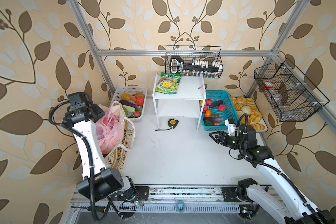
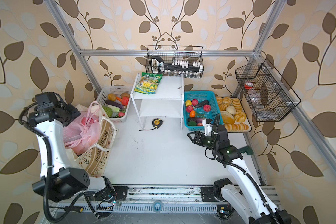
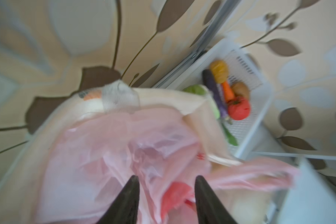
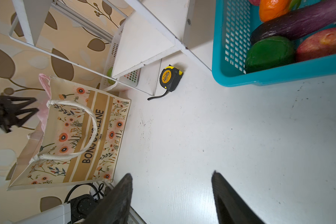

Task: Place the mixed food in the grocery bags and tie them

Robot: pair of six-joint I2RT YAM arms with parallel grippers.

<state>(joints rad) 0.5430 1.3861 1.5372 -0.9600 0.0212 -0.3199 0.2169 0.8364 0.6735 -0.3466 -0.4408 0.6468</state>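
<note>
Because the bulging pink bag (image 1: pixel 107 133) sat inside the tote (image 4: pixel 76 135) at the left of the desk (image 1: pixel 173 155), I moved my closing left end effector (image 3: pixel 166 177) above it for tying, with my right end effector (image 4: pixel 171 173) open and empty.

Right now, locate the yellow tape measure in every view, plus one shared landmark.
Top view: tape measure on the table by the white shelf's left leg.
Top view: tape measure, same spot.
Left wrist: not in it.
Right wrist: on the table beside that shelf leg.
Shared landmark: white basket, in all four.
</note>
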